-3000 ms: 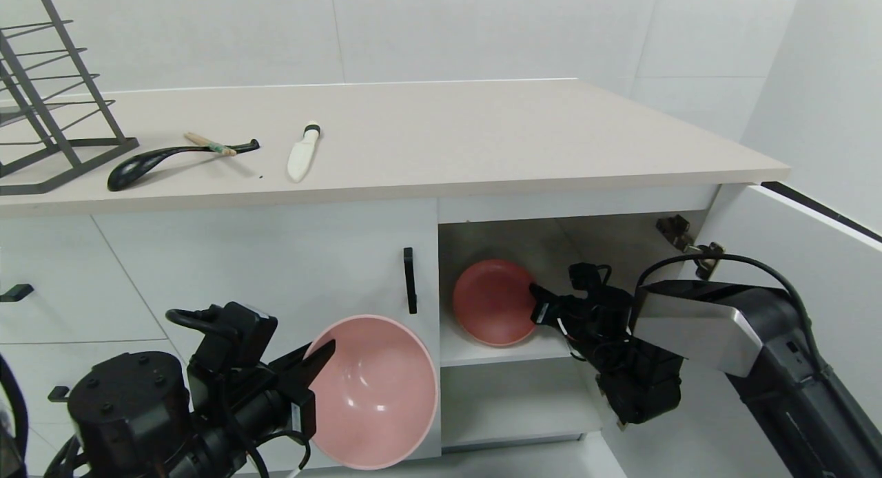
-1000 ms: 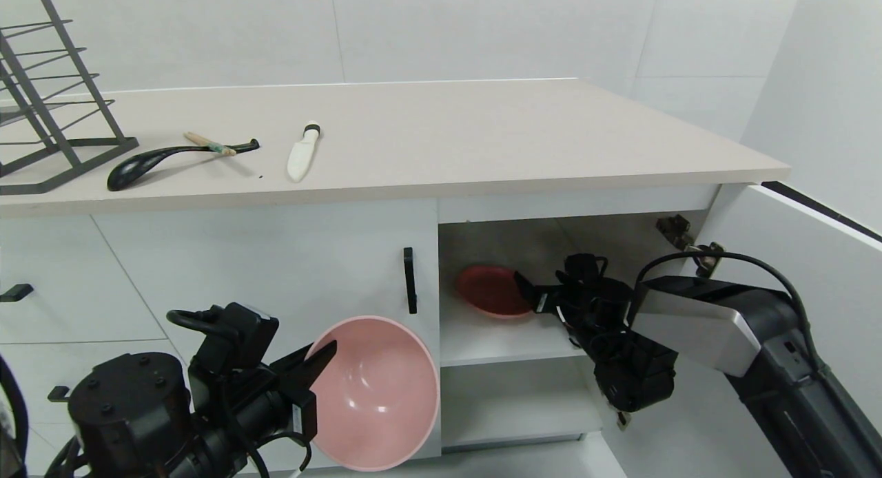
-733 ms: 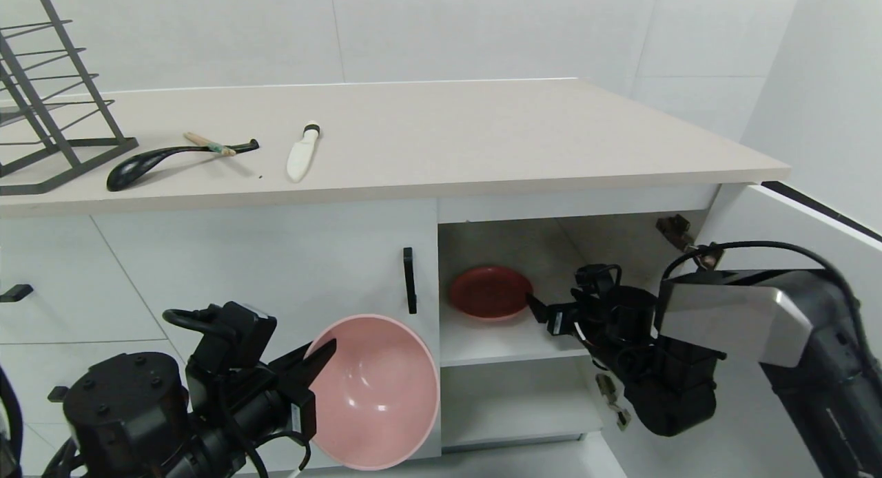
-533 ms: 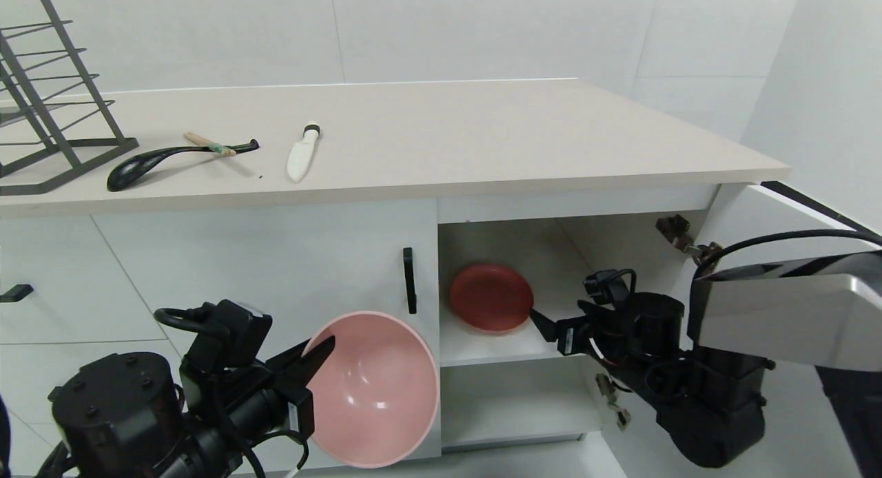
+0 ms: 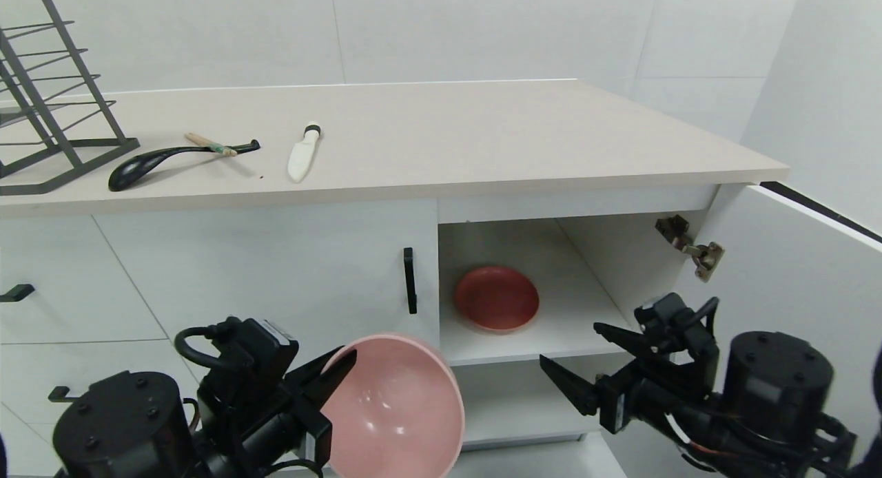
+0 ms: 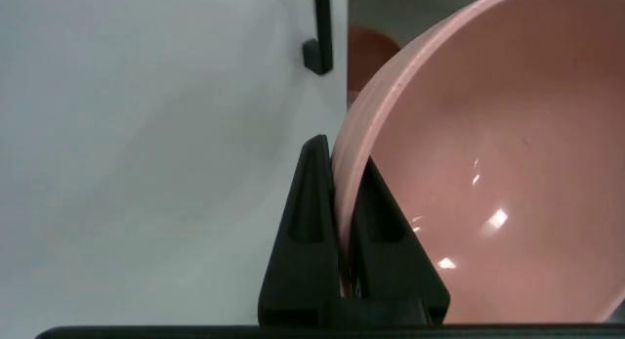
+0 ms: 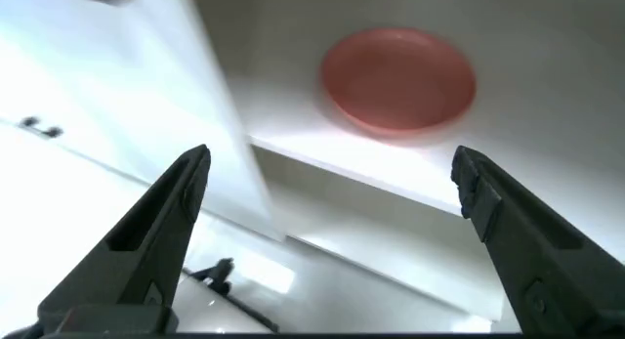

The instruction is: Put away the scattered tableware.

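Note:
My left gripper (image 5: 342, 369) is shut on the rim of a pink bowl (image 5: 396, 412), held low in front of the closed cabinet door; the rim sits pinched between its fingers (image 6: 311, 207) around the pink bowl (image 6: 488, 173). A red plate (image 5: 496, 299) lies flat on the upper shelf of the open cabinet. My right gripper (image 5: 568, 341) is open and empty, outside the cabinet, in front of that shelf. From the right wrist, the red plate (image 7: 398, 77) lies beyond the open right gripper (image 7: 330, 158).
On the countertop (image 5: 482, 140) lie a black spoon (image 5: 148, 162), chopsticks (image 5: 210, 144) and a white knife (image 5: 303, 154). A dark wire rack (image 5: 48, 120) stands at its left end. The cabinet door (image 5: 778, 257) hangs open at the right, next to my right arm.
My right gripper laid the red plate flat on the shelf, let go and drew back out of the cabinet, up and to the right. The left arm carried the pink bowl slightly right and lower.

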`<state>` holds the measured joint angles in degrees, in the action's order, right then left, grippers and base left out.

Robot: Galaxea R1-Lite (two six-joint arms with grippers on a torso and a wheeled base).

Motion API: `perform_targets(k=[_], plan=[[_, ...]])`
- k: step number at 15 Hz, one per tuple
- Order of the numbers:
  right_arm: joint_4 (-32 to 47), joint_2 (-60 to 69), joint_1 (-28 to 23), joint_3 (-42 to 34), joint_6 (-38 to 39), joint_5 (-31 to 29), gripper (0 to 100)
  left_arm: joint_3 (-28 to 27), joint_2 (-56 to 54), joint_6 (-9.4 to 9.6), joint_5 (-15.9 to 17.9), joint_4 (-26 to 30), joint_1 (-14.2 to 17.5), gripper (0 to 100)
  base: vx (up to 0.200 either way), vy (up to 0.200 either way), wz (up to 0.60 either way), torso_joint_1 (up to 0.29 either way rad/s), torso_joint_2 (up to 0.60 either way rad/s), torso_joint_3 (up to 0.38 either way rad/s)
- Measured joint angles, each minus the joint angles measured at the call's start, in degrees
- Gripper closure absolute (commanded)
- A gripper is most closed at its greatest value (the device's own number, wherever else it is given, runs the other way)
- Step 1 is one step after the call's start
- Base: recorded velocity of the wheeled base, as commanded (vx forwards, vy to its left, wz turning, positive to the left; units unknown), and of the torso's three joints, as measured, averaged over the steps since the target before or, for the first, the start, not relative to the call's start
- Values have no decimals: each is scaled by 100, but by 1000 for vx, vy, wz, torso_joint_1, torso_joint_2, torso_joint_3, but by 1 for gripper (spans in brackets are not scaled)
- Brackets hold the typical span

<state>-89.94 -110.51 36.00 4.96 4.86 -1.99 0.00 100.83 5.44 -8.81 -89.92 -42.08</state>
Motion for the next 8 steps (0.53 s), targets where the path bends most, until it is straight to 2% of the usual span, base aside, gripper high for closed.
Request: perform_targets(k=[2, 3, 4, 5, 8], plan=[[-2, 486, 145, -347, -200, -11, 0, -21, 146, 171, 11, -2, -129, 100, 0, 0, 0, 0, 0, 0], [0, 633, 176, -419, -224, -12, 0, -84, 254, 332, 11, -2, -205, 100, 0, 0, 0, 0, 0, 0], [0, 723, 190, -455, -229, -11, 0, -151, 377, 578, 12, 0, -257, 100, 0, 0, 0, 0, 0, 0], [-2, 786, 200, -469, -229, -12, 0, -217, 482, 681, 12, 0, -304, 100, 0, 0, 0, 0, 0, 0], [2, 845, 189, -485, -230, -12, 0, -801, 958, 822, -117, -2, -530, 100, 0, 0, 0, 0, 0, 0]])
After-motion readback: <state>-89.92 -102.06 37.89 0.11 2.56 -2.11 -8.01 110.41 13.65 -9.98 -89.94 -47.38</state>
